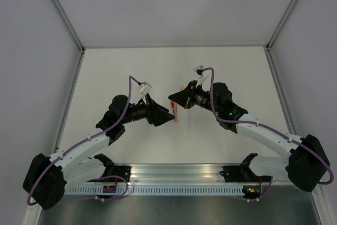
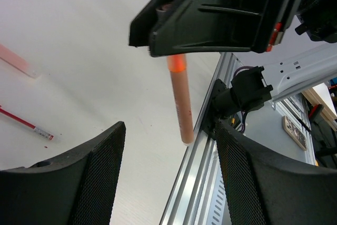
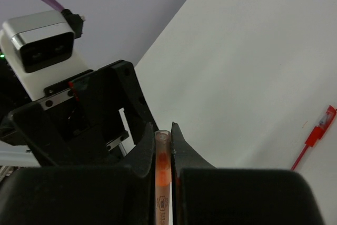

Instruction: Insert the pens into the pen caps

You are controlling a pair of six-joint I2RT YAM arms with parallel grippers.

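Insertion of the orange pen (image 2: 180, 101) was, in our judgement, the step in hand. We found the right gripper (image 3: 163, 129) near the centre of the overhead view, its fingers (image 3: 184, 151) clenched on the upper part of that pen. The pen hung downward above the table (image 1: 221, 67), clear of it. The left gripper (image 2: 171, 130) faced it from below. Its fingers (image 2: 100, 172) stood wide apart and grasped nothing, with the pen's lower end between them, touching neither.

A brighter orange band (image 2: 177, 62) sat just under the right fingers. We could not tell whether it was a seated cap or part of the barrel. We judged that the next move called for closing the left gripper on the lower end of the held pen; the red pen (image 3: 318, 130) lay on the table at the right edge of the right wrist view.

Containers: we could identify no separate cap with certainty. A pale salmon piece (image 2: 16, 60) lay at the upper left of the left wrist view, cut by the frame edge. Pen or cap, we could not say, nor what it held.
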